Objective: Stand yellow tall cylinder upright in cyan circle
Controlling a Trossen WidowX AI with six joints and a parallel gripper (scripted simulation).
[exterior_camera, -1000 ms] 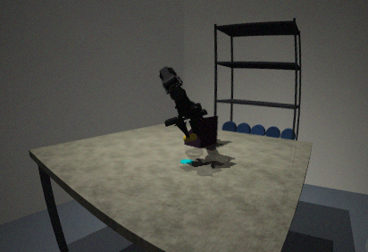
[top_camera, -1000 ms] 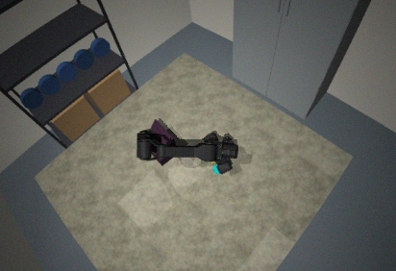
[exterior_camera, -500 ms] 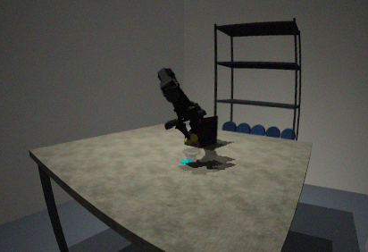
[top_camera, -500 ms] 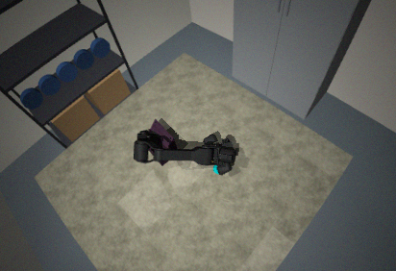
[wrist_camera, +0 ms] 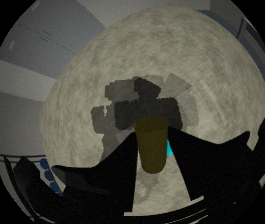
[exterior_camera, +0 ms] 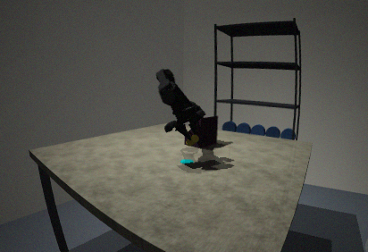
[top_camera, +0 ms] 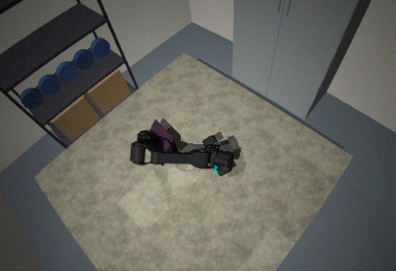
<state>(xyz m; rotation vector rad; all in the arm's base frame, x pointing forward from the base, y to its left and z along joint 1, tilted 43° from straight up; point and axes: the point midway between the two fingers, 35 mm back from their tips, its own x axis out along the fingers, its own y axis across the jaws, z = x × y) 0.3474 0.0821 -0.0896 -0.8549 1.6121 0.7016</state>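
My gripper [wrist_camera: 151,133] is shut on the yellow tall cylinder [wrist_camera: 151,145] [exterior_camera: 192,140] and holds it above the table. In the wrist view the cylinder lies between the two dark fingers, in shade. In the exterior view it shows at the fingertips, partly hidden by them, and looks tilted. In the top view the arm hides it. The cyan circle [exterior_camera: 187,162] [top_camera: 215,169] [wrist_camera: 169,148] lies flat on the table, below the held cylinder in the exterior view. It is mostly hidden by the gripper in the top view and by a finger in the wrist view.
A dark purple block [top_camera: 160,135] [exterior_camera: 208,131] stands on the table [top_camera: 251,207] [exterior_camera: 130,188], partly hidden by the arm in the top view. Shadows of the arm fall around the circle. A shelf rack with blue round things and brown boxes stands beyond the table.
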